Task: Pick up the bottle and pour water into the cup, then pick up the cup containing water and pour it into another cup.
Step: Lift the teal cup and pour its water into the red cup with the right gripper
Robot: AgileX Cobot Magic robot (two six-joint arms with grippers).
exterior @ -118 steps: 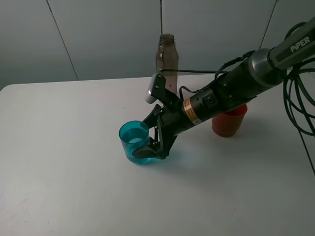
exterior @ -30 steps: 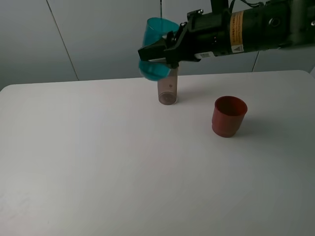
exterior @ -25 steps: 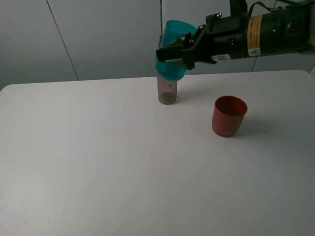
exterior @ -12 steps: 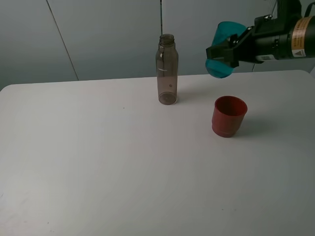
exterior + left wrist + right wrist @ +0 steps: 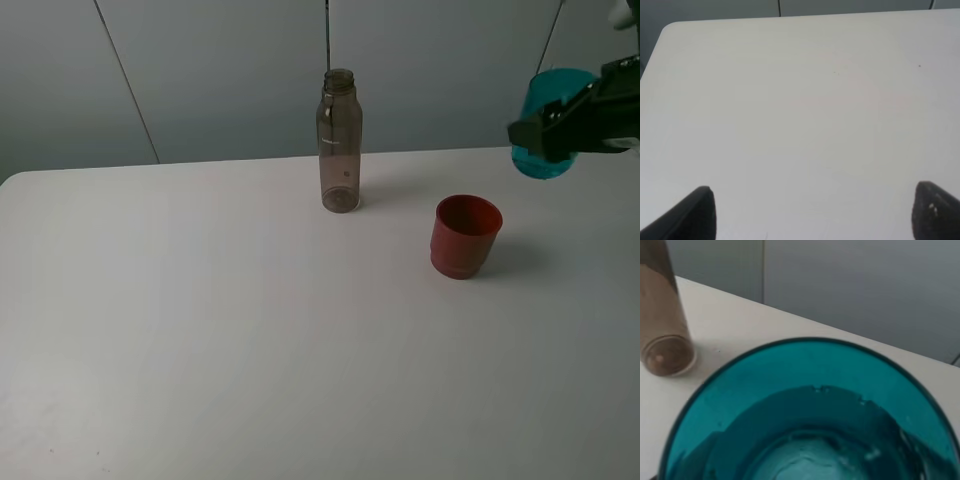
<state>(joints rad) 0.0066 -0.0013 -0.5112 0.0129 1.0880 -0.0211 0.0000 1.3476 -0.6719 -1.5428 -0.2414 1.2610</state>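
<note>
My right gripper (image 5: 545,135) is shut on the teal cup (image 5: 549,122) and holds it in the air at the right edge of the exterior view, above and to the right of the red-orange cup (image 5: 464,236). The teal cup is near upright. In the right wrist view the teal cup (image 5: 805,410) fills the frame, with some water at its bottom. The smoky-grey bottle (image 5: 339,141) stands upright at the back of the table, and its base shows in the right wrist view (image 5: 662,340). My left gripper (image 5: 810,210) is open over bare table.
The white table (image 5: 200,320) has a rounded corner at the back left (image 5: 670,27). A grey panelled wall (image 5: 200,70) stands behind it. The left arm is out of the exterior view.
My right gripper lifted the teal cup off the table, carried it to the right past the bottle, and now holds it beyond the red-orange cup. The bottle and the red-orange cup have not moved.
</note>
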